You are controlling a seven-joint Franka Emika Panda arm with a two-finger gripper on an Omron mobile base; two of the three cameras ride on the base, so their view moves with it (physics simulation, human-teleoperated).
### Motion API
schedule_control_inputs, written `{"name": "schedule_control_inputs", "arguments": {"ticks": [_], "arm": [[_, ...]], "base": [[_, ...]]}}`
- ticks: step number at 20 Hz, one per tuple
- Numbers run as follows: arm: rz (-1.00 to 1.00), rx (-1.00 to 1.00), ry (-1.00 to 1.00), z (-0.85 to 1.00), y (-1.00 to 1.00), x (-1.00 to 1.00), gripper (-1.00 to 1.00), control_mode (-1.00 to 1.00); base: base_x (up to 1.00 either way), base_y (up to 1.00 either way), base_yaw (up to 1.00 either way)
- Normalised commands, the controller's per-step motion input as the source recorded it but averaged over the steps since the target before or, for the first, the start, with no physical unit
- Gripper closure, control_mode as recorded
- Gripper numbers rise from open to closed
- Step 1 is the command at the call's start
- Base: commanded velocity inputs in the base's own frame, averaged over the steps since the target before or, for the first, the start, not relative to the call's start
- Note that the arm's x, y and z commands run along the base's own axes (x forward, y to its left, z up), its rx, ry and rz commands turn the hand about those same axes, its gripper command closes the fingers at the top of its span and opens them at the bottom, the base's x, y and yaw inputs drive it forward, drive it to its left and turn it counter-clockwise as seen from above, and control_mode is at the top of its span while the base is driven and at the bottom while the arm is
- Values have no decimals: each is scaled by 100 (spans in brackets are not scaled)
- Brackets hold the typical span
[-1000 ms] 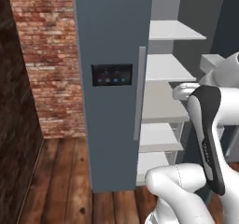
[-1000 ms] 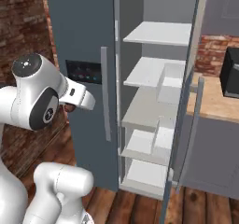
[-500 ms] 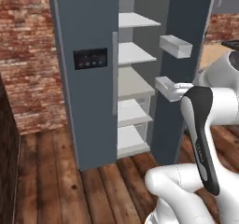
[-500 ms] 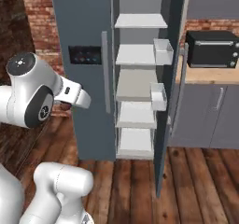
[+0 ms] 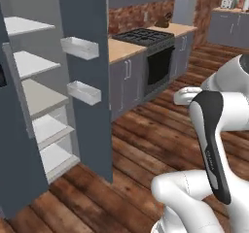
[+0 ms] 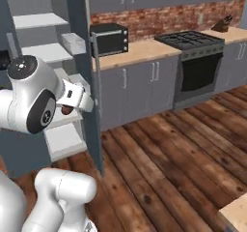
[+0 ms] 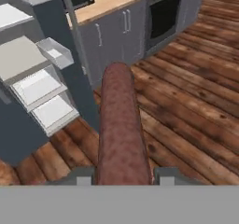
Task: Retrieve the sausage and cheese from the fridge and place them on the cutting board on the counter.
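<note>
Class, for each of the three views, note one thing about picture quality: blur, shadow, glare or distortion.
Left base view: soft, flat light, no glare on the fridge door. Right base view: the counter is evenly lit, edges slightly blurred. Hand view: the sausage in the gripper looms oversized from closeness, its texture smeared.

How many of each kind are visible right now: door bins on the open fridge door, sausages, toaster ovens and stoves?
Door bins: 2 (upper, lower)
Sausage: 1, clamped in the tool
Toaster oven: 1
Stove: 1
Total: 5
</note>
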Motion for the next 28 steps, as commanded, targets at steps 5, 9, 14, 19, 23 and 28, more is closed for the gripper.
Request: {"name": "schedule_control_inputs", "arguments": {"ticks": [5,9,14,19,23,28], "arm": [[0,0,0,0,0,0,100,100],[0,0,0,0,0,0,100,100],[0,0,0,0,0,0,100,100],[0,0,0,0,0,0,100,100],[0,0,0,0,0,0,100,100],[0,0,0,0,0,0,100,100]], "base": [[-2,0,-89],[47,14,-77],[100,46,-41],[100,44,-26],[100,34,-17],[100,25,-16]]}}
